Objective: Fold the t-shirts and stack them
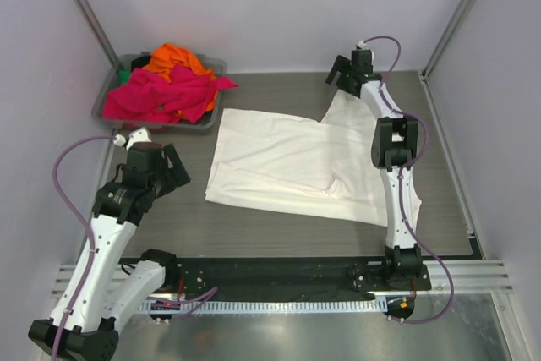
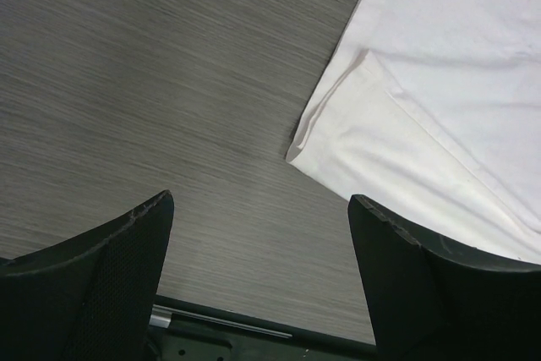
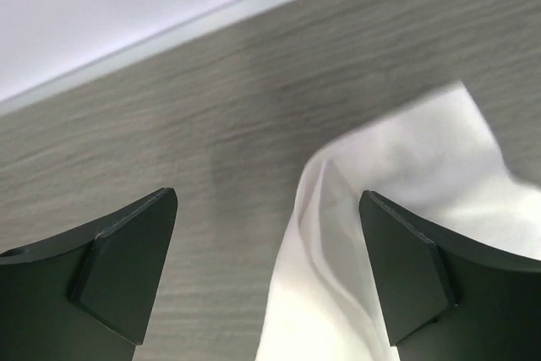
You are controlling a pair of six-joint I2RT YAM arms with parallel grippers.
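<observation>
1. Mounting rail (image 1: 279, 275), black, at the near edge of the table (image 1: 279, 227); both arm bases are bolted to it. The table top is dark wood-grain.

2. Left gripper (image 1: 175, 172), near left, held above bare table just left of the white cloth. Jaws stand wide apart with nothing between them. In its wrist view both dark fingers (image 2: 101, 285) frame table surface, and the shirt's folded lower-left corner lies up and to the right, apart from them.

3. Cream-white t-shirt (image 1: 287, 158), mid-table, lying flat and partly folded, plain side up. One layer overlaps another along a crease near the middle. Its right part runs under the right arm. One corner reaches toward the far right of the table. No print shows.

4. Right gripper (image 1: 341, 74), far right, over that far corner of the cream-white t-shirt. Jaws are spread open and clamp nothing. In its wrist view a rumpled edge of the cloth lies below the gap; contact cannot be told.

5. Grey bin (image 1: 216, 65), far left corner, just beyond the shirt's far-left corner. It holds a crumpled hot pink t-shirt (image 1: 161, 97) with an orange t-shirt (image 1: 174, 58) on top toward the back. The pink cloth spills over the right rim.

6. Pale wall (image 1: 279, 6) behind the table.
</observation>
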